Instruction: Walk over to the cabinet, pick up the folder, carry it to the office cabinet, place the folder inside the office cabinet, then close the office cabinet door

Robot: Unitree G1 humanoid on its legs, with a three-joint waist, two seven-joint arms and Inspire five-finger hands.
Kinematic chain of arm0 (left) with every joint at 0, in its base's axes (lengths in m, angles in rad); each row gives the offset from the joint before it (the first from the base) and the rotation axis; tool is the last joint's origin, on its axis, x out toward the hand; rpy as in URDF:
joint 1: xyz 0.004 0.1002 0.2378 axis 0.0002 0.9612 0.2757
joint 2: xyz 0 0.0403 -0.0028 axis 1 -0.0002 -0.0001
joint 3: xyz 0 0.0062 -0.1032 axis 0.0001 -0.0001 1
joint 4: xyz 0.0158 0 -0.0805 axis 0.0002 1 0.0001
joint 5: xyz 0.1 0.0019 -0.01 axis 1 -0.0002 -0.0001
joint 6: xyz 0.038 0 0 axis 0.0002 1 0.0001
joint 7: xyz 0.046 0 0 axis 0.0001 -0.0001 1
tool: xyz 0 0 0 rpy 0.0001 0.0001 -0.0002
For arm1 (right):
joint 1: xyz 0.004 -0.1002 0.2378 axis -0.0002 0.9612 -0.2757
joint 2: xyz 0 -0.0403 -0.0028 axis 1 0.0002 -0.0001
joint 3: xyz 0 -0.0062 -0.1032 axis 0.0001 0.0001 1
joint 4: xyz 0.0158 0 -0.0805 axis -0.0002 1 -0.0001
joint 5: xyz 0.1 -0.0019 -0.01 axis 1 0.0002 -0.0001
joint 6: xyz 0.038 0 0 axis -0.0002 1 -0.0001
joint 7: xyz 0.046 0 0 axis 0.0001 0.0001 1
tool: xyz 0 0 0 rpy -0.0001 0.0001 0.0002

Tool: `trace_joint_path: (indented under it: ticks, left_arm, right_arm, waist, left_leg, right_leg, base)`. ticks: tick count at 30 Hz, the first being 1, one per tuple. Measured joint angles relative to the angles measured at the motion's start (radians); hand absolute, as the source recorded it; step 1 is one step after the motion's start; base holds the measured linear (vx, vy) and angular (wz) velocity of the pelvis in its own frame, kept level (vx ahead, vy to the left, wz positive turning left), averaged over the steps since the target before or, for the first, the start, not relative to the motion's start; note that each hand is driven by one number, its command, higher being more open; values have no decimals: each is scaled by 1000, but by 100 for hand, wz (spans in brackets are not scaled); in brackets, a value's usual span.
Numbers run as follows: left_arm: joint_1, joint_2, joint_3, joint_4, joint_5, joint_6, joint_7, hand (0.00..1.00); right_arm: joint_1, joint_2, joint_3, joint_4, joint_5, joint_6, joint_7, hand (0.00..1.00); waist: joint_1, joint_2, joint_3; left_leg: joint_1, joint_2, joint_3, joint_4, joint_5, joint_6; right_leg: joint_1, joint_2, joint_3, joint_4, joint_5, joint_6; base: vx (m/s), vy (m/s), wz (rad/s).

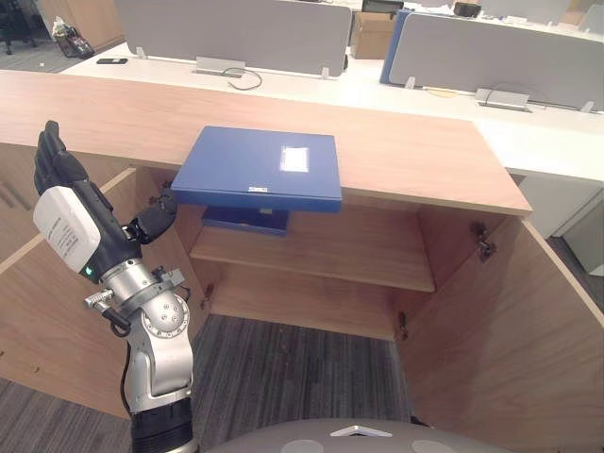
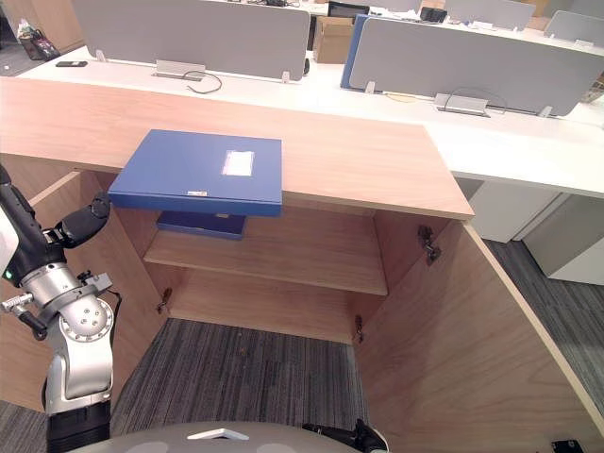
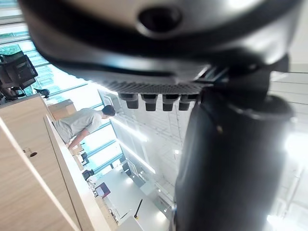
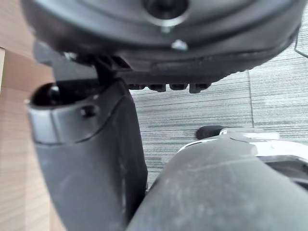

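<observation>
A blue folder (image 1: pixel 260 165) lies flat on the wooden cabinet top (image 1: pixel 406 151), its front edge hanging out over the open cabinet. On the shelf (image 1: pixel 330 250) inside, just below it, lies a second flat blue item (image 1: pixel 245 220). My left hand (image 1: pixel 66 222) is raised to the left of the folder and a little lower. It is open, fingers straight up, with the thumb (image 1: pixel 156 219) reaching toward the folder's near left corner, a small gap apart. My right hand (image 4: pixel 91 144) hangs low over the carpet, open and holding nothing.
Both cabinet doors stand open: the left door (image 1: pixel 47 311) behind my left arm, the right door (image 1: pixel 510 321) swung out toward me. White desks with grey dividers (image 1: pixel 236 33) run behind the cabinet. A person (image 3: pixel 82 125) stands farther off in the office.
</observation>
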Motion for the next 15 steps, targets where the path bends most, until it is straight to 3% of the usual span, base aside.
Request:
trace_joint_path:
  ticks: [2,15]
  left_arm:
    - [-1,52,-12,71,24,0,-12,100]
    - [-1,97,-42,161,24,-1,-37,100]
  right_arm:
    - [-1,-5,0,-2,0,0,1,100]
    - [-9,-7,3,-1,-1,1,0,100]
  waist:
    - [-3,7,-5]
    - [-2,7,-6]
  left_leg:
    - [3,-1,6,0,0,0]
    - [4,-11,19,-3,3,3]
  right_leg:
    - [-1,0,4,0,0,0]
    - [-8,-4,6,-12,0,0]
  base:
    - [2,-18,-7]
    - [-11,-9,-3]
